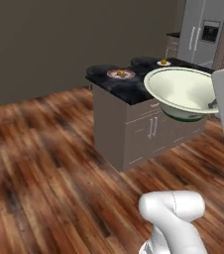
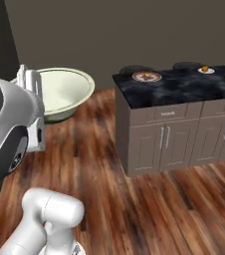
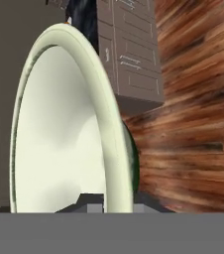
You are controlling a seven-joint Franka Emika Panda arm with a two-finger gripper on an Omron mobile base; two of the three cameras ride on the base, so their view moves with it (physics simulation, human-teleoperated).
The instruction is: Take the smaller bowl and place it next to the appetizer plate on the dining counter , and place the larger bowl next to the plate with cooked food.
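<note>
I carry the larger bowl (image 1: 182, 92), my gripper (image 3: 104, 206) clamped on its rim, well short of the dining counter (image 2: 184, 87) where the plate with cooked food (image 2: 147, 76) waits.

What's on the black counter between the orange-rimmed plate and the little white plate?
Nothing: in the right base view the dark marble of the dining counter lies bare between the plate with cooked food and the appetizer plate.

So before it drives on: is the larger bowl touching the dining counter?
Apart. In the right base view the larger bowl hangs in the air, bare floor between it and the dining counter.
</note>
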